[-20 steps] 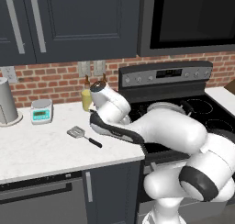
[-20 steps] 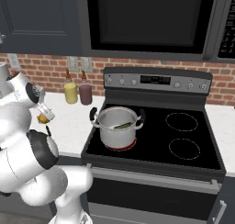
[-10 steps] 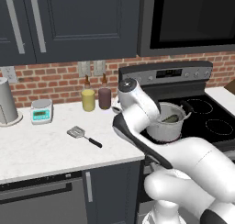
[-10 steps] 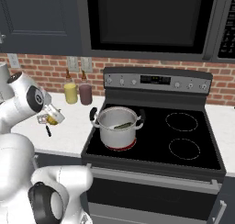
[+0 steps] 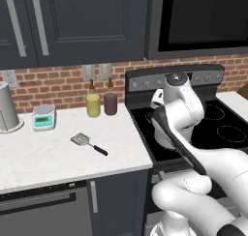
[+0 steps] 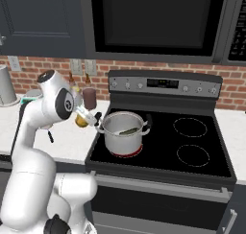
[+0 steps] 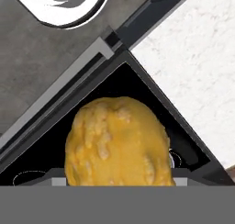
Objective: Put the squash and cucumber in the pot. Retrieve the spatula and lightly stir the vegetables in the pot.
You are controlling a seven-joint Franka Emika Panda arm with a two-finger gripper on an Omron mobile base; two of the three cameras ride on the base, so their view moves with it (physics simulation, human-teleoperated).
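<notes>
Squash [image 6: 81, 120] carried nearer pot [image 6: 124, 131] rim

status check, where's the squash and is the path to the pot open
Gripper shut on squash, beside the pot's left handle. Cucumber already in pot. Spatula on counter, untouched. Nothing blocking.

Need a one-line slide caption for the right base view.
Gripper carries the squash toward the pot, where the cucumber already lies.
</notes>
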